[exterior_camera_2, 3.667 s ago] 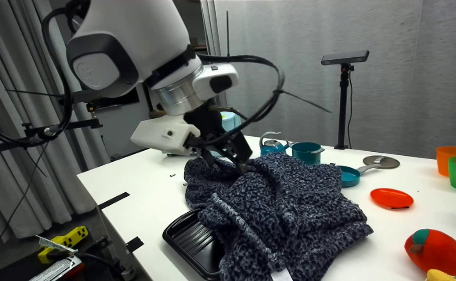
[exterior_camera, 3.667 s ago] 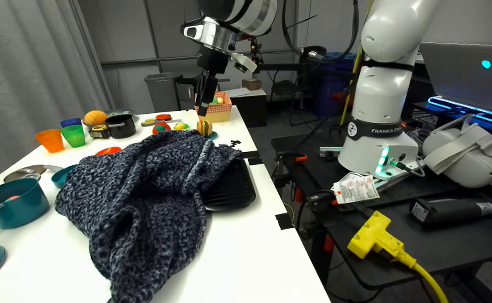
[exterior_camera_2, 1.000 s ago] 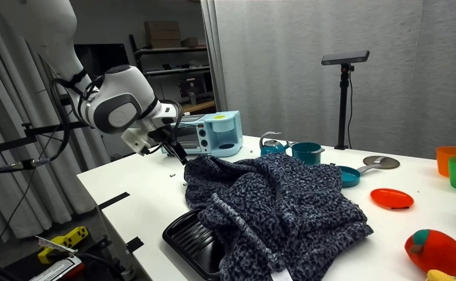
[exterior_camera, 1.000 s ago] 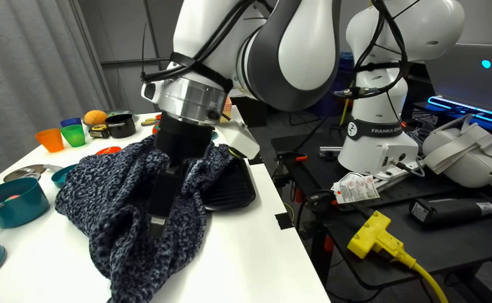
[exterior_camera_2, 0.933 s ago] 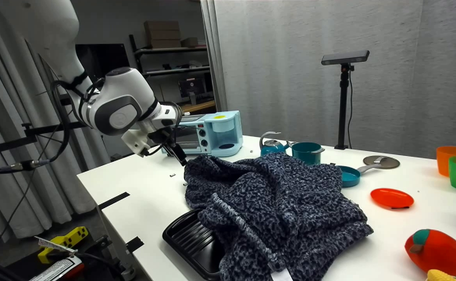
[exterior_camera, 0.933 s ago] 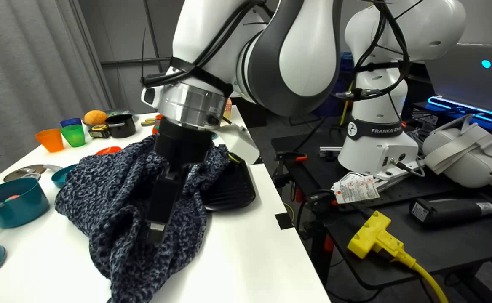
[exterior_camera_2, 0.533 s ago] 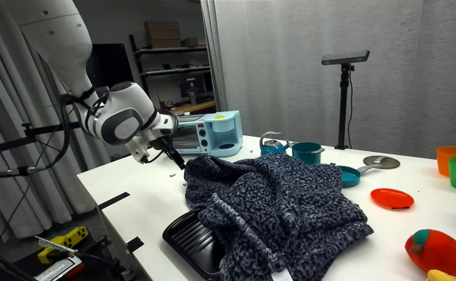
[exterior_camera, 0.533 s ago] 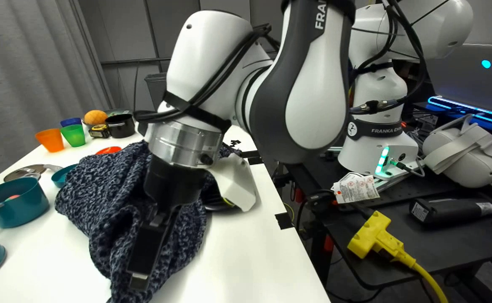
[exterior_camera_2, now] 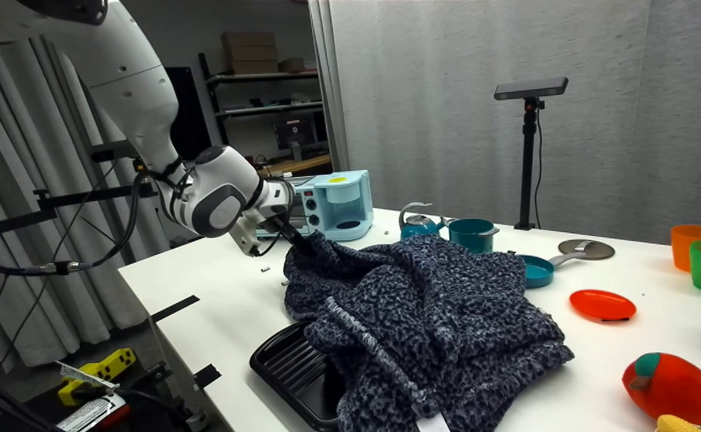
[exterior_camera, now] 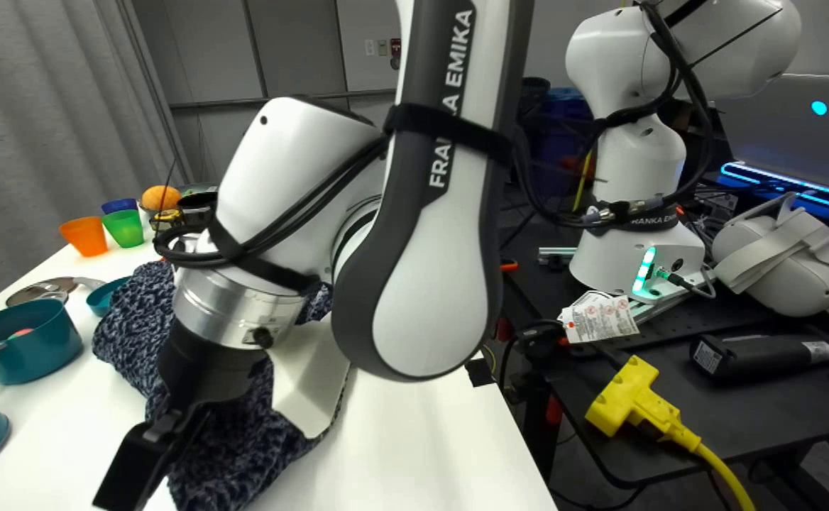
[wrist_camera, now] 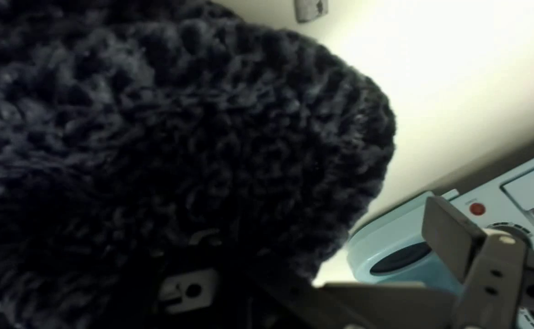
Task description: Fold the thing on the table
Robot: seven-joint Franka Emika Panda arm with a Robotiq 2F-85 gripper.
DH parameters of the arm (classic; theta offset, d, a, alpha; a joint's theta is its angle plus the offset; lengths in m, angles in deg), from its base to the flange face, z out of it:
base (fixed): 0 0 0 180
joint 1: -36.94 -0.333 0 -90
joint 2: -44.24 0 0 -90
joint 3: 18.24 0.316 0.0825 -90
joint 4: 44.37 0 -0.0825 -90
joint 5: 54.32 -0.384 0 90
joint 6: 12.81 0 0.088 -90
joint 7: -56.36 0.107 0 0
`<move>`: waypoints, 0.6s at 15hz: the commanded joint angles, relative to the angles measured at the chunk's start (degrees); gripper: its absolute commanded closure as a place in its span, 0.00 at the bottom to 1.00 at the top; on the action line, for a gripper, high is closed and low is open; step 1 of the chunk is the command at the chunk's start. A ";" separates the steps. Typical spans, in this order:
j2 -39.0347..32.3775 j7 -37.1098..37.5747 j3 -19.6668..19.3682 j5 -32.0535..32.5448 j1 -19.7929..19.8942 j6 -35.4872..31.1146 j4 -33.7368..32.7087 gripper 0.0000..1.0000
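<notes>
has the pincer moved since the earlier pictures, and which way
Yes. In an exterior view, since the earliest picture, the pincer has moved away from the viewpoint, closer to the light-blue toaster oven, which stayed put.

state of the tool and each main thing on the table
Cloth: rumpled, not neatly folded
Tool: open, at the cloth's edge
Black tray: partly under the cloth
Teal pot: upright, uncovered
Teal pan: flat, uncovered
Round lid: lying flat
Kettle: upright
Orange cup: upright
Green cup: upright
Red plate: flat
Blue oven: door partly hidden, unclear
</notes>
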 commanded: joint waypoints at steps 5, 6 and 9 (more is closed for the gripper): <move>-3.34 -2.02 -11.65 -2.74 -9.72 -1.33 -2.42 0.55; -2.53 -2.59 -13.33 -2.82 -11.53 -1.17 -1.56 0.64; 0.95 -5.06 -20.88 -4.18 -18.85 -0.39 0.95 0.86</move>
